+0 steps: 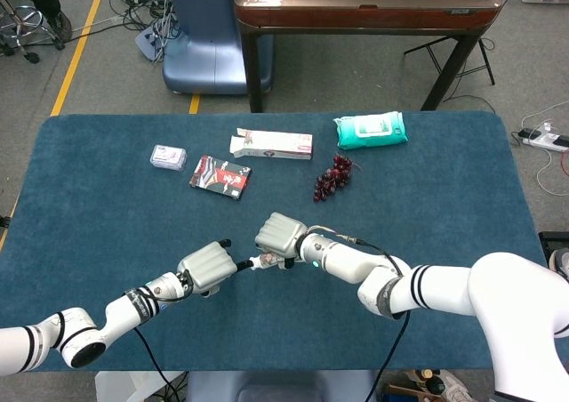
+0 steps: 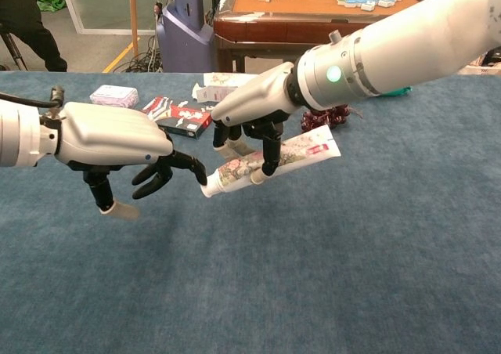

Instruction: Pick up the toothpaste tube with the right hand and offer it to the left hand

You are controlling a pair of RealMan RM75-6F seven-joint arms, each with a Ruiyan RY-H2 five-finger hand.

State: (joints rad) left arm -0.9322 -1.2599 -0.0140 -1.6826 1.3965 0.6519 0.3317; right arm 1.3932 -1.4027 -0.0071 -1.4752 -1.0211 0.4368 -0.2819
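The right hand [image 2: 250, 119] grips the toothpaste tube [image 2: 274, 158] from above, its fingers [image 2: 268, 152] wrapped around the middle of the tube. The tube is held clear of the blue worktop [image 2: 329, 260], tilted so that the capped end points down and toward the left hand [image 2: 117, 139] while the flat crimped end sits higher, toward the robot's right. In the head view the right hand [image 1: 282, 236] covers most of the tube [image 1: 263, 261]; only the cap end shows beyond it.

The left hand holds nothing. Its fingers [image 2: 168, 168] are spread and partly curled, and the tip of one dark finger lies at or just beside the cap of the tube; contact cannot be confirmed from either view. In the head view the left hand [image 1: 207, 267] sits just beside the right hand, near the front middle of the worktop.

Toward the far edge of the worktop lie a white carton [image 1: 272, 144], a dark red-and-black packet [image 1: 220, 176], a small wrapped pack [image 1: 168, 157], a bunch of dark grapes [image 1: 333, 177] and a teal wipes pack [image 1: 371, 130]. All are well apart from both hands. A wooden table [image 1: 364, 2] stands beyond the worktop.
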